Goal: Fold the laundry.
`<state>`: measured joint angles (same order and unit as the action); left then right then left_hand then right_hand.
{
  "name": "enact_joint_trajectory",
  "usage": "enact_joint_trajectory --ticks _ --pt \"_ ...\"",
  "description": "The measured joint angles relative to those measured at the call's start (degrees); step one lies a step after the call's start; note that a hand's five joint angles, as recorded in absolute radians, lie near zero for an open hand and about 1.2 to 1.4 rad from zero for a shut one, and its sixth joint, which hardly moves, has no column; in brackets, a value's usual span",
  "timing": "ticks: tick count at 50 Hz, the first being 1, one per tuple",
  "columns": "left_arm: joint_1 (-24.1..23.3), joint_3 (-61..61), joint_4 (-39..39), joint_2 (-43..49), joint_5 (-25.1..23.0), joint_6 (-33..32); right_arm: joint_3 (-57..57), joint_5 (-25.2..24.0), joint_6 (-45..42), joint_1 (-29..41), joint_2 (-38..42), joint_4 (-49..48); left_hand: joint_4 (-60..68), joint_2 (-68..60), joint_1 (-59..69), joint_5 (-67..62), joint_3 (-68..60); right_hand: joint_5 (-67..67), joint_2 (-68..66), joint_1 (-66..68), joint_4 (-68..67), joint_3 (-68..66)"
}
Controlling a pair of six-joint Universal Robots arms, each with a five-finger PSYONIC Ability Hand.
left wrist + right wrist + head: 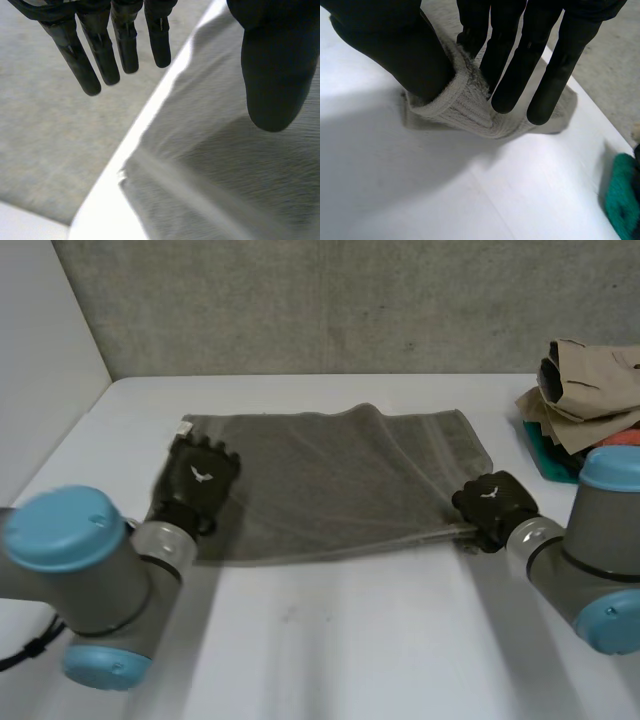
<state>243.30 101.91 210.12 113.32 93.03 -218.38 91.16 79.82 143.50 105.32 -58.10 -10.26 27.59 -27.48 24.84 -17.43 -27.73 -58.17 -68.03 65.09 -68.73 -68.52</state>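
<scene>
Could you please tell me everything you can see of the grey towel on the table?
The grey towel lies spread, slightly rumpled, on the white table. Its fabric looks ribbed and fuzzy, with a band near its right edge. The right hand pinches its near right corner; the left hand is open over its left end.

Grey blue-capped arms [90, 570] end in black left hand [200, 478] and right hand [492, 502].

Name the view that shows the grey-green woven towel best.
The head view: the grey-green woven towel lies spread across the white table, nearly whole outline visible. The left wrist view shows one corner near the open left hand; the right wrist view shows an edge pinched by the right hand.
</scene>
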Motion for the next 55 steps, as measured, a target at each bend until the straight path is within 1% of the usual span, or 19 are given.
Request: enact_joint_trajectory --ticks 1,2,5,6,7,9,14,15,16,18,21,23,24,29,36,50,55 --pt "0.4 0.2 -0.1 -0.6 -0.1 0.2 0.1 -0.1 0.2 -0.2 -0.2 0.0 0.0 0.0 0.0 0.0 0.0 0.0 0.0 0.0 0.0 0.0" --pt "2.0 0.8 -0.3 -2.5 -0.5 0.8 0.3 -0.5 1.1 -1.0 -0.8 0.0 -5.9 5.2 -2.1 5.7 5.3 0.0 0.0 0.0 0.0 0.0" --pt "4.8 1.5 -1.3 -4.7 -2.0 2.2 0.5 -1.4 2.5 -2.1 -1.4 0.0 -6.4 5.7 -2.1 6.2 6.0 0.0 0.0 0.0 0.0 0.0" --pt "6.5 1.9 -2.3 -5.5 -3.6 3.3 0.6 -1.9 3.2 -2.5 -1.6 0.0 -6.5 5.7 -2.1 6.3 6.0 0.0 0.0 0.0 0.0 0.0" --pt "7.2 2.0 -2.7 -5.7 -4.2 3.7 0.6 -2.1 3.4 -2.6 -1.7 0.0 -6.5 5.7 -2.1 6.3 6.0 0.0 0.0 0.0 0.0 0.0" --pt "10.9 2.7 -5.6 -6.3 -8.3 5.9 0.7 -3.3 4.7 -3.1 -1.8 0.1 -6.5 5.7 -2.1 6.3 6.0 0.0 0.0 0.0 0.0 0.0" --pt "17.3 4.4 -11.0 -6.3 -16.7 8.8 0.7 -4.3 5.8 -3.3 -1.8 0.2 -5.9 5.4 -1.9 5.6 5.7 0.0 0.0 0.0 0.0 0.0" --pt "18.7 5.1 -12.1 -6.2 -18.7 9.1 0.7 -4.4 5.9 -3.3 -1.8 0.3 -3.1 2.8 -0.3 2.7 3.0 0.0 0.0 0.0 0.0 0.0" --pt "19.0 5.2 -12.3 -6.2 -19.2 9.2 0.7 -4.5 5.9 -3.3 -1.8 0.3 -3.1 2.8 -0.3 2.7 3.0 0.0 0.0 0.0 0.0 0.0" --pt "21.0 6.2 -13.4 -6.0 -22.1 9.4 0.7 -4.5 5.9 -3.3 -1.8 0.4 0.7 -0.7 3.5 -1.0 -0.5 0.0 0.0 0.0 0.0 0.0" --pt "23.3 7.6 -14.0 -5.7 -25.3 9.3 0.7 -4.5 5.9 -3.2 -1.8 0.4 2.8 -2.6 5.2 -3.0 -2.4 0.0 0.0 0.0 0.0 0.0" --pt "23.8 7.8 -14.0 -5.6 -25.9 9.1 0.7 -4.5 5.8 -3.2 -1.8 0.4 2.9 -2.7 5.2 -3.2 -2.5 0.0 0.0 0.0 0.0 0.0" --pt "24.5 8.3 -13.5 -5.1 -27.0 8.6 0.8 -4.5 5.8 -3.2 -1.8 0.5 3.2 -2.9 5.2 -3.5 -2.7 0.0 0.0 0.0 0.0 0.0" --pt "25.0 8.5 -11.1 -3.0 -27.9 6.7 0.9 -4.5 5.7 -3.2 -1.7 0.4 5.7 -5.5 8.3 -5.9 -5.2 0.0 0.0 0.0 0.0 0.0" --pt "24.6 7.5 -8.3 0.0 -27.5 4.0 1.4 -4.6 5.6 -3.3 -1.7 0.4 6.6 -6.3 8.9 -6.7 -6.0 0.0 0.0 0.0 0.0 0.0" --pt "24.1 3.1 -8.2 4.9 -26.9 3.4 1.8 -4.8 4.8 -3.1 -1.6 0.3 7.0 -6.9 9.0 -7.1 -6.7 0.0 0.0 0.0 0.0 0.0" --pt "23.9 0.8 -8.2 6.7 -27.0 3.5 1.9 -4.6 4.8 -3.1 -1.5 0.3 8.4 -8.3 11.0 -8.3 -8.1 0.0 0.0 0.0 0.0 0.0"
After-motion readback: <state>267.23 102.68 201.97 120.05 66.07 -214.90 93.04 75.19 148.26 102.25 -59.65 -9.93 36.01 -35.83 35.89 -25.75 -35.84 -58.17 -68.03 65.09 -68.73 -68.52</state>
